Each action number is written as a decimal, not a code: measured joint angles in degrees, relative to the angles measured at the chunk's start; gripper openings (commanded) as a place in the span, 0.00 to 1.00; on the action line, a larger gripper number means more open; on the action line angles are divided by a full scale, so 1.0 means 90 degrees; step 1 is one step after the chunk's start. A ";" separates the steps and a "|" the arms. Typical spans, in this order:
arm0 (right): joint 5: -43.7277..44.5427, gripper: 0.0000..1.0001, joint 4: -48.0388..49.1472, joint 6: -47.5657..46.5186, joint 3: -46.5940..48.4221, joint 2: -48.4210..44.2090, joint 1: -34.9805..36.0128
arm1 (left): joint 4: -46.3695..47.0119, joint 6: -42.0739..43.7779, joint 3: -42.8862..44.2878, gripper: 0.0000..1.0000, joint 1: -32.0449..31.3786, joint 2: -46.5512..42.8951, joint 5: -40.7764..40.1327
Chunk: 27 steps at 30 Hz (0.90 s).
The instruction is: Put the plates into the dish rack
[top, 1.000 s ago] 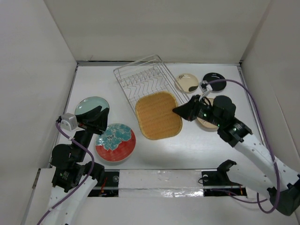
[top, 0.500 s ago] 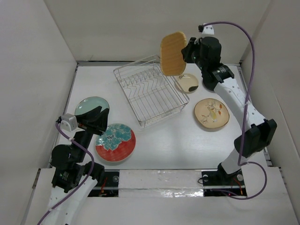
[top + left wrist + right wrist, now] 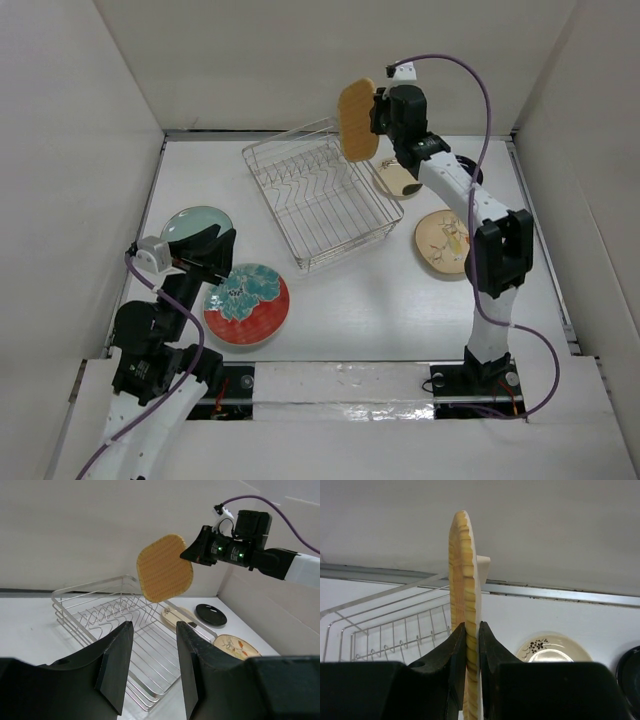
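**Top view.** While my right gripper (image 3: 374, 112) pinches the wooden plate (image 3: 357, 121) by one edge, that plate hangs upright in the air over the far right corner of the rack (image 3: 315, 200), not yet in it.
- My left gripper (image 3: 213, 246) hovers by the teal plate (image 3: 188, 224) and the red plate (image 3: 247, 303).
- The beige plate (image 3: 440, 245) and the cream plate (image 3: 392, 178) lie flat to the right of the rack.
- Risk: the cream plate sits just beside the rack under my right arm. A dropped wooden plate would likely strike it.

**Left wrist view.**
- My left fingers stand apart with nothing between them.
- The wooden plate shows its broad face, high above the prongs.
- The black plate (image 3: 210, 614) lies beyond the rack.
- Two green lights glow on my right wrist. I can read no brand, label or lettering.

**Right wrist view.**
- The plate is seen edge-on, with my right fingers closed narrowly on its lower rim.
- Risk: the grip covers little of a broad plate, so a quick descent could swing or slip it.
- Risk: if the edge meets a prong or the raised wire side instead of a gap, the plate may twist out of my hold or shove the rack.
- No writing appears here either.
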 measured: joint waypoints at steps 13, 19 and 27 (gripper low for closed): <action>0.0423 0.00 0.1562 -0.0440 0.0372 0.0984 0.0253 | -0.0012 0.0046 0.0000 0.37 0.0000 0.0146 0.0000; 0.0427 0.00 0.1846 -0.0661 0.0920 0.1525 0.0333 | -0.0024 0.0066 0.0000 0.37 0.0000 0.0202 0.0000; 0.0544 0.00 0.2620 -0.1115 0.0447 0.1632 0.0491 | -0.0022 0.0085 0.0000 0.37 0.0000 0.0204 0.0002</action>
